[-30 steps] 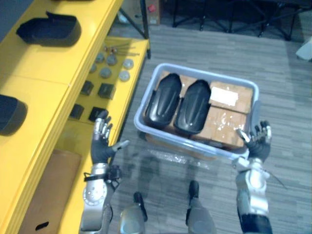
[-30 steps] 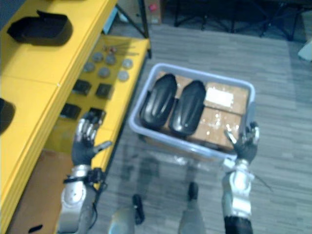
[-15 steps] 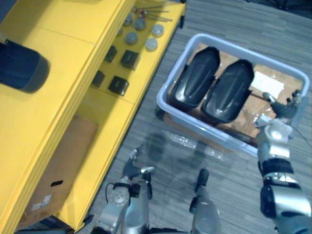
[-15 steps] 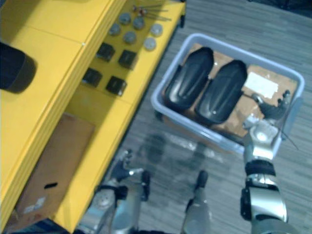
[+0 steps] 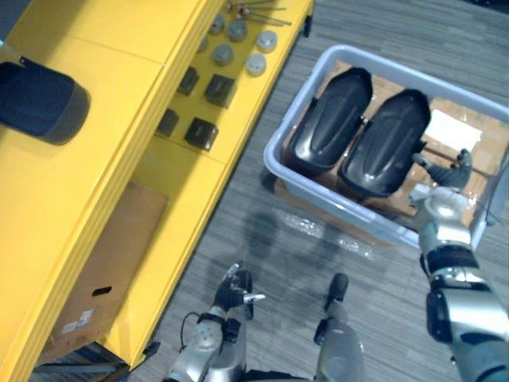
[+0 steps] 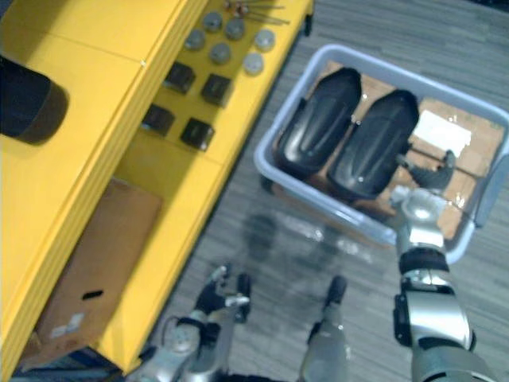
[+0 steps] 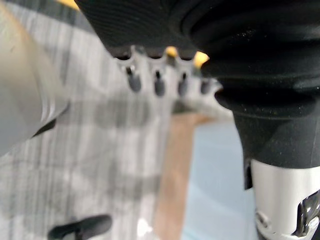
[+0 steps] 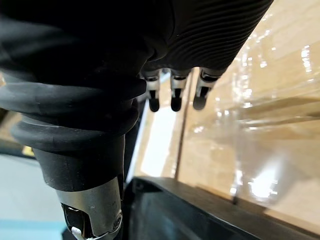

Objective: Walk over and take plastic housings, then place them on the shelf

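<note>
Past right hand [image 5: 448,171]'s fingers [image 8: 173,95] lies glossy cardboard [image 8: 270,130].

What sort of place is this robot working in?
Probably a workshop or parts store: a yellow shelf laid with small black blocks and round discs, a grey bin holding two black plastic housings, and a cardboard box below.

The grey bin [image 5: 274,153] is cut off at the picture's right edge. Inside the bin, cardboard [image 5: 487,156] is partly hidden under two black housings [image 5: 326,119]. Left of the bin, grey round bits [image 5: 256,64] are too small to tell; another housing [image 6: 28,103] is cut off
</note>
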Robot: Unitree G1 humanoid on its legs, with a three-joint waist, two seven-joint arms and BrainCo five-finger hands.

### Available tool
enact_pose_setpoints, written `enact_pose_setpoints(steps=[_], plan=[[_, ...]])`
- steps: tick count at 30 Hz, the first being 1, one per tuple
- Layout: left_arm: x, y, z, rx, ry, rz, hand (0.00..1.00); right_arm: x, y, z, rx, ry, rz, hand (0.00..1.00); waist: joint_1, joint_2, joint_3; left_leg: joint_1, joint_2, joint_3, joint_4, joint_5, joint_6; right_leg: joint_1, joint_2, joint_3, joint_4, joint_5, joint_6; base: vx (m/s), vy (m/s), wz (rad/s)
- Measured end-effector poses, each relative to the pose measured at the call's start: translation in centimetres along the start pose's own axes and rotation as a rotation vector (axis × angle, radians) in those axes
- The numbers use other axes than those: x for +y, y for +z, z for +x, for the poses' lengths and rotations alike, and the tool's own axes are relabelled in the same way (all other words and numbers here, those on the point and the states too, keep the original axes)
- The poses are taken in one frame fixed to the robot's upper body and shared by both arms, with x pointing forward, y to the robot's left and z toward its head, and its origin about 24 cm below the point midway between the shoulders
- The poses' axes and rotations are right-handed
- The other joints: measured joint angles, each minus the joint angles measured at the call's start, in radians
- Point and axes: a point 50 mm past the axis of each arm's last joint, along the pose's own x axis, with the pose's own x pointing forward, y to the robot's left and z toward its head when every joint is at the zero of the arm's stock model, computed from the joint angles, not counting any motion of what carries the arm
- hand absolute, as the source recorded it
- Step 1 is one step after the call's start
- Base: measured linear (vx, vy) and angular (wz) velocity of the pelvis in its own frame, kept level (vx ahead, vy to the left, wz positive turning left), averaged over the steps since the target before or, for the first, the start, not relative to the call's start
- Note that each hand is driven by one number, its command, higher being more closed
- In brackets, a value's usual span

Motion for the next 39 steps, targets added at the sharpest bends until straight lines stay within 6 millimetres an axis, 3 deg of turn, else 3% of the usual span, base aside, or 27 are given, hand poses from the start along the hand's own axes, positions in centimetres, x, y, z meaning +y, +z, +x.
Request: enact_pose_setpoints(steps=[4, 6, 12, 17, 18, 25, 35, 39], plan=[[-1.1, -0.2, 0.0, 0.014, -0.025, -0.020, 0.00, 0.6, 0.8, 0.4, 0.020, -0.019, -0.035, 0.00, 0.004, 0.026, 0.013, 0.013, -0.003, 0.002, -0.016, 0.007, 0.000, 0.003, -0.007, -0.022, 0.001, -0.004, -0.005, -0.03, 0.001, 0.00], [-1.4, -0.8, -0.2, 0.035, -0.038, -0.015, 0.00, 0.9, 1.2, 0.6, 0.033, -0.021, -0.054, 0.00, 0.007, 0.028, 0.014, 0.015, -0.005, 0.001, -0.035, 0.017, -0.001, -0.002, -0.008, -0.026, 0.000, -0.005, -0.005, 0.00, -0.017, 0.04], [-2.1, -0.5, -0.2, 0.013, -0.031, -0.035, 0.00, -1.0, 2.1, 1.5, 0.089, -0.137, -0.118, 0.00, 0.030, 0.050, 0.023, 0.015, -0.010, -0.024, -0.053, 0.021, -0.002, 0.003, -0.008, -0.061, 0.005, 0.002, 0.004, 0.01, -0.001, 0.07], [-2.3, -0.4, -0.2, 0.007, -0.024, -0.065, 0.00, -1.3, 2.5, 1.7, 0.117, -0.170, -0.148, 0.00, 0.038, 0.054, 0.025, 0.015, -0.020, -0.029, -0.072, 0.033, 0.003, -0.003, -0.019, -0.082, 0.016, 0.001, 0.003, -0.01, 0.011, 0.07], [-2.5, -0.4, -0.2, 0.005, -0.030, -0.069, 0.00, -1.5, 2.7, 1.9, 0.124, -0.179, -0.162, 1.00, 0.042, 0.060, 0.028, 0.014, -0.023, -0.029, -0.072, 0.035, 0.004, -0.007, -0.024, -0.083, 0.026, -0.003, 0.005, -0.04, 0.031, 0.03], [-3.0, -0.1, -0.2, -0.021, -0.038, -0.084, 0.00, -4.4, 2.9, 2.7, 0.168, -0.222, -0.325, 1.00, 0.056, 0.071, 0.029, -0.001, -0.038, -0.056, -0.079, 0.053, 0.006, -0.019, -0.040, -0.109, 0.061, -0.021, 0.009, -0.06, 0.026, 0.13], [-3.0, -0.1, -0.3, -0.027, -0.012, -0.083, 0.00, -6.1, 2.9, 3.1, 0.210, -0.163, -0.666, 1.00, 0.052, 0.072, 0.029, 0.001, -0.043, -0.072, -0.117, 0.085, 0.003, -0.028, -0.046, -0.127, 0.077, -0.026, 0.006, -0.02, 0.001, 0.06], [-3.0, -0.1, -0.4, -0.030, -0.012, -0.083, 0.00, -6.6, 2.6, 3.2, 0.241, -0.138, -0.710, 1.00, 0.054, 0.072, 0.029, 0.017, -0.049, -0.076, -0.151, 0.107, 0.002, -0.025, -0.051, -0.133, 0.080, -0.028, 0.003, -0.03, 0.003, 0.07]])
